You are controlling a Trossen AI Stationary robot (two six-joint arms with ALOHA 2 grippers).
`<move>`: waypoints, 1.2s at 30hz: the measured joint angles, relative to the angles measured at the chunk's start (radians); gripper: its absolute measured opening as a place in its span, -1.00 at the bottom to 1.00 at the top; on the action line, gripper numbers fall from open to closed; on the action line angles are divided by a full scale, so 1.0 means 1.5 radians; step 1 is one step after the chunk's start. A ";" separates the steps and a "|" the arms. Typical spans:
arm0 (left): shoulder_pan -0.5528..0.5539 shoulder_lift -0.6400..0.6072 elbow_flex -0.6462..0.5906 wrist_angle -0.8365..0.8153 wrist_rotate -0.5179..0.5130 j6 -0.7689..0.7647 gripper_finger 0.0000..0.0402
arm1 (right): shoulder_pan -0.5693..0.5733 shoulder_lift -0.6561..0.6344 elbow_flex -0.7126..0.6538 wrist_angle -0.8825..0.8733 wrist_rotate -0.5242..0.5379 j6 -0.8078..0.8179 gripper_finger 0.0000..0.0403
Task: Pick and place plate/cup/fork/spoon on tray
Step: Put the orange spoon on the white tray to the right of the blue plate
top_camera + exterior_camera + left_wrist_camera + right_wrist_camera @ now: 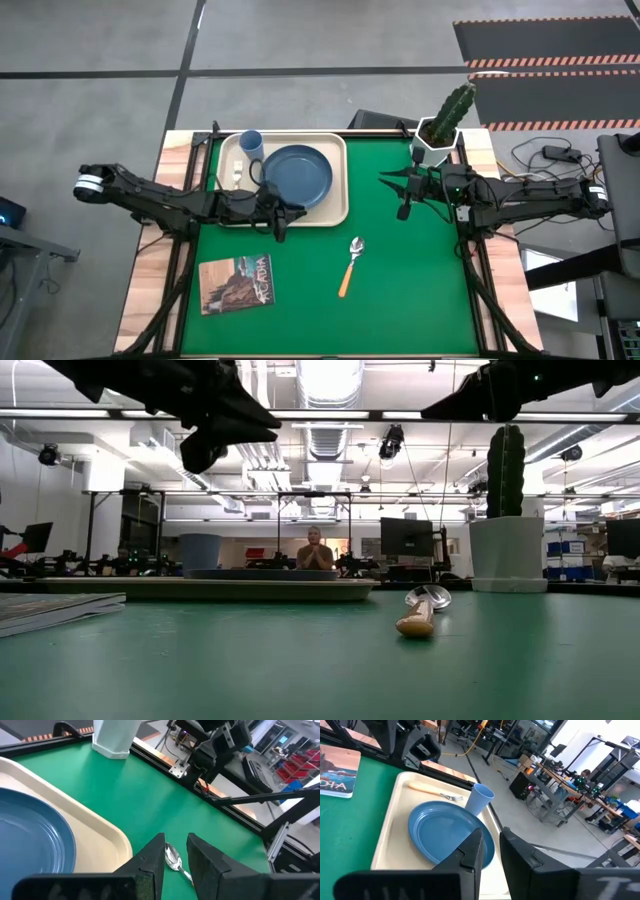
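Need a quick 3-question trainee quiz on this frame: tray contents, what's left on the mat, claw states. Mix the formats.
1. True or false: the fork already lies on the tray.
2. Which task item is still on the green mat? A) the cup B) the plate C) the spoon
3. Fill in: the left claw hovers at the tray's near edge beside the plate, and the right claw waits over the mat near the cactus pot; both claws' fingers are ____.

Key: 1 true; 2 C; 3 open, with a narrow gap and nothing held.
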State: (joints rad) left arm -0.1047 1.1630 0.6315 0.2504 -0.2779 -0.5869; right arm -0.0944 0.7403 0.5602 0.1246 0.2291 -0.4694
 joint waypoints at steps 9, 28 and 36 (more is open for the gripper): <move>0.000 0.005 -0.001 -0.005 -0.009 0.001 -0.69 | 0.000 0.000 0.000 -0.001 0.000 -0.001 -0.73; 0.000 0.004 0.001 0.002 -0.041 0.082 -0.69 | 0.017 0.003 -0.002 -0.097 -0.304 0.311 -0.73; 0.000 0.003 0.001 0.001 -0.041 0.173 -0.69 | 0.148 0.027 -0.009 -0.121 -0.293 0.530 -0.73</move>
State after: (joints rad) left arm -0.1043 1.1667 0.6334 0.2520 -0.3393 -0.3274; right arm 0.1279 0.7814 0.5468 -0.0563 -0.2099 0.3256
